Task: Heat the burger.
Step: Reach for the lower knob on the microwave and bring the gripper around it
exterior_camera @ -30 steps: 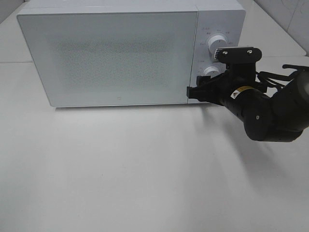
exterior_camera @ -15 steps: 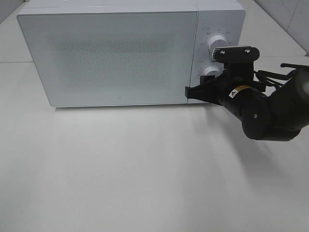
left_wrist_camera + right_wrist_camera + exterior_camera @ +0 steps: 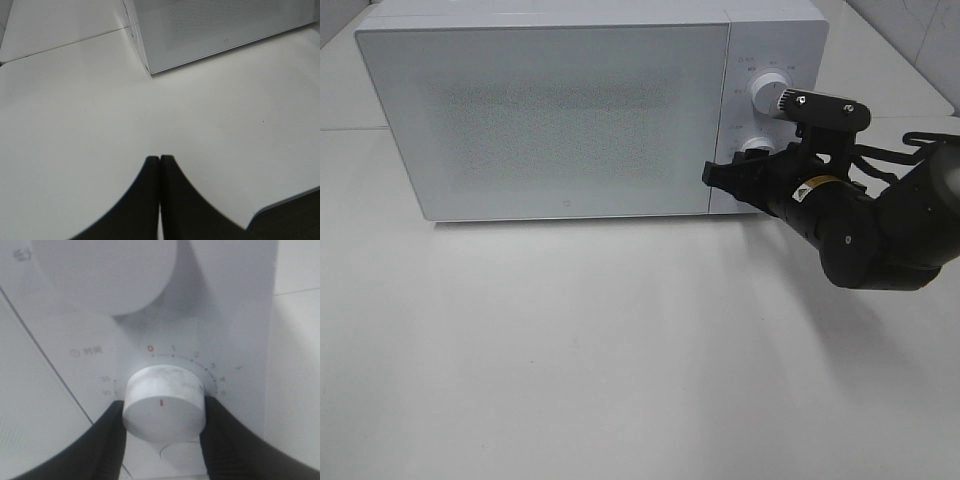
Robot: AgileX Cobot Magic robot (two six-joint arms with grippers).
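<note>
The burger is out of view. A white microwave [image 3: 560, 110] stands at the back of the table with its door closed. My right gripper [image 3: 750, 160] reaches to its control panel and is shut on the lower dial [image 3: 757, 148]. In the right wrist view the black fingers [image 3: 105, 440] press both sides of this round white dial [image 3: 164, 410], below a numbered scale with a red 0. My left gripper [image 3: 160, 165] hovers over bare table in front of the microwave's left corner, its fingers pressed together with nothing between them.
A second, larger dial [image 3: 770, 95] sits above the gripped one. The white table [image 3: 620, 350] stretches in front of the microwave. The microwave's left front corner [image 3: 145, 65] shows in the left wrist view. The right arm's bulky black body [image 3: 880, 230] hangs at the table's right.
The right gripper's fingers closed in on the lower dial, then the wrist rolled while gripping it; the camera mount now tilts and the near finger sits higher.
</note>
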